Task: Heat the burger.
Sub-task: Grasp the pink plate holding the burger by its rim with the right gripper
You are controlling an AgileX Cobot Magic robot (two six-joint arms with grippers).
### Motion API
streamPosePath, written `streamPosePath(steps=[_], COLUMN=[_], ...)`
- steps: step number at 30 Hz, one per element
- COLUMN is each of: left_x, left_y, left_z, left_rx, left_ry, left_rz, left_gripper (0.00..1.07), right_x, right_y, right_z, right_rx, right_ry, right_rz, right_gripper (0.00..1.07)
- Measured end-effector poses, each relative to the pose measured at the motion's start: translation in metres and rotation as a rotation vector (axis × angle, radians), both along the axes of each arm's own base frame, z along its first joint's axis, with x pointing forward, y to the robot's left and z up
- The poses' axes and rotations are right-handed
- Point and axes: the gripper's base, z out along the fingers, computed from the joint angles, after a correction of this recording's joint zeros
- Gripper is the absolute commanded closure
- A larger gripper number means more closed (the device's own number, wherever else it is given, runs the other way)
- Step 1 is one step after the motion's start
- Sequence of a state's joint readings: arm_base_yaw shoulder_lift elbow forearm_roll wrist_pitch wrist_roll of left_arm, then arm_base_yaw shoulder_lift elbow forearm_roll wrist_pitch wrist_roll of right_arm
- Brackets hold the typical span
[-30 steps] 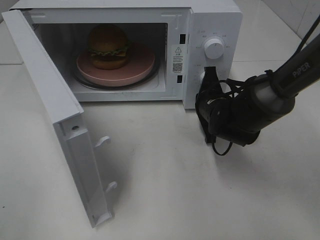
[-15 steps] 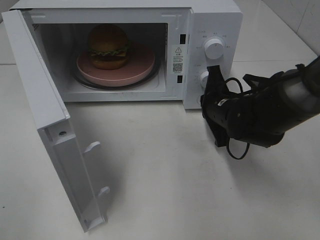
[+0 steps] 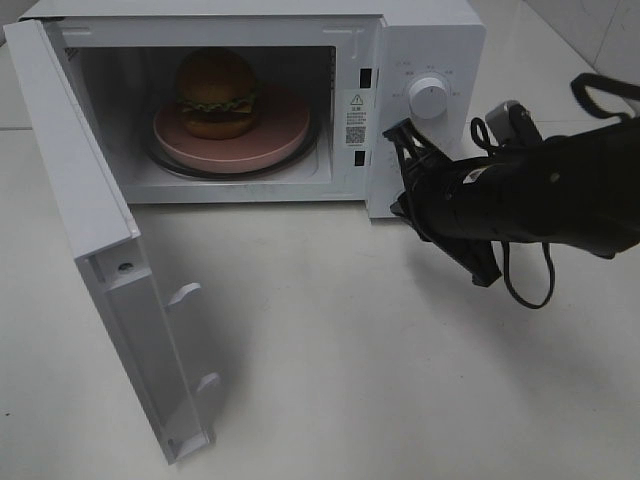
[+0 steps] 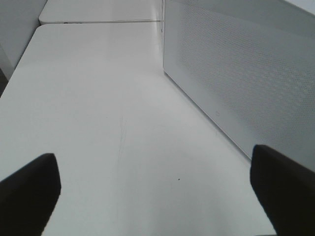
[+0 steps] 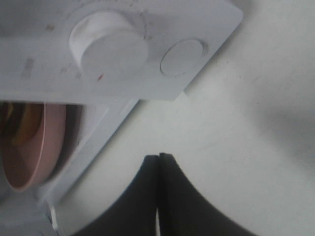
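burger (image 3: 217,95): glossy domed bun | plate (image 3: 287,125): round, pink | mw (image 3: 440,45): white, boxy

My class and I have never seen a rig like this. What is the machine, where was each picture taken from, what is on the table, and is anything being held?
This is a robot with two arms, working at a white table. One picture comes from a camera mounted high, looking down on the scene. The other two come from a camera on each arm's wrist, looking out past its gripper. On the table stands a white microwave with its door open. Inside, the burger sits on a pink plate. The right gripper is shut and empty, close to the microwave's control panel. The left gripper, seen only in its wrist picture, is open and holds nothing.
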State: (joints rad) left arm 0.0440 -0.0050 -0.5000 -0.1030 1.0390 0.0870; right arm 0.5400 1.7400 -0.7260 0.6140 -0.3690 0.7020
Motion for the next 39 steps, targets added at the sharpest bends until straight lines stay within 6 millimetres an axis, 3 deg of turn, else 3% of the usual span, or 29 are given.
streamPosePath(steps=[6, 25, 30, 31, 38, 39], left_x=[0.000, 0.000, 0.000, 0.000, 0.000, 0.000], left_y=[0.000, 0.000, 0.000, 0.000, 0.000, 0.000], left_z=[0.000, 0.000, 0.000, 0.000, 0.000, 0.000], left_rx=[0.000, 0.000, 0.000, 0.000, 0.000, 0.000], left_ry=[0.000, 0.000, 0.000, 0.000, 0.000, 0.000], left_rz=[0.000, 0.000, 0.000, 0.000, 0.000, 0.000], left_gripper=[0.06, 0.06, 0.06, 0.06, 0.06, 0.06], right_x=[-0.017, -0.014, -0.015, -0.016, -0.018, -0.018], right_y=[-0.005, -0.017, -0.017, -0.017, -0.018, -0.018], right_z=[0.024, 0.081, 0.094, 0.097, 0.099, 0.099], right_rx=[-0.157, -0.568, -0.692, -0.746, -0.915, -0.978], right_ry=[0.043, 0.188, 0.145, 0.110, -0.049, -0.122], right_rz=[0.286, 0.950, 1.204, 1.324, 1.667, 1.782], right_gripper=[1.07, 1.03, 1.03, 1.03, 1.02, 1.01])
